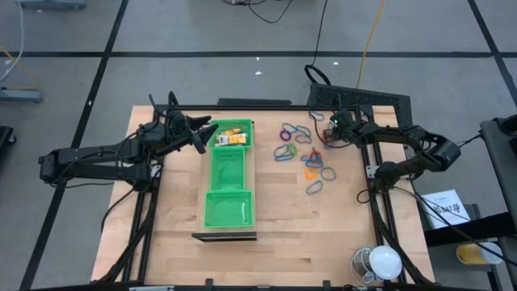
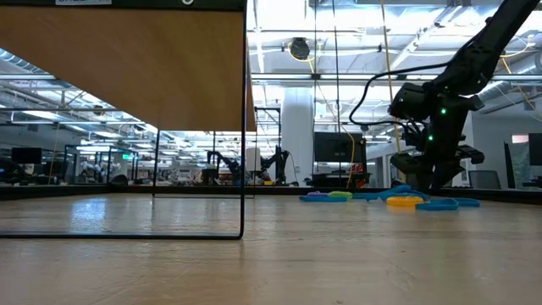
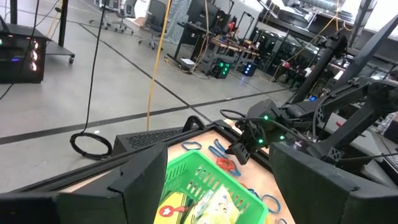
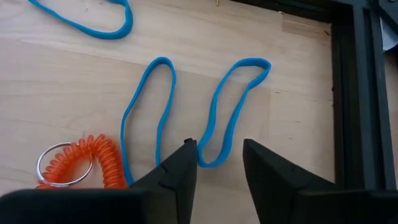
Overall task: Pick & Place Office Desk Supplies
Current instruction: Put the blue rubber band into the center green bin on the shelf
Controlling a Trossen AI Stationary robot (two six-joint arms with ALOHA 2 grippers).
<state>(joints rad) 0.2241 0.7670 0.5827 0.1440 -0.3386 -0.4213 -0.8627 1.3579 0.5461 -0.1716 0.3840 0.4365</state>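
1. Your right pincer [image 4: 214, 163] stands spread, straddling the blue loop [image 4: 233, 109] lying on the counter's [image 1: 339, 234] far right.
2. Pinch only that strand, then lift straight.
3. Left pincer [image 1: 202, 133] waits spread above the tray [image 1: 229, 166].

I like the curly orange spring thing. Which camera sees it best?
The right wrist view: the orange coil with its metal ring lies close up beside the right pincer. The high view shows only an orange speck, and the low and left wrist views don't show it clearly.

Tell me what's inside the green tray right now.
The green tray holds small yellow and orange pieces in the end compartment near the left pincer. The other two compartments look empty. Anything beneath those pieces is hidden.
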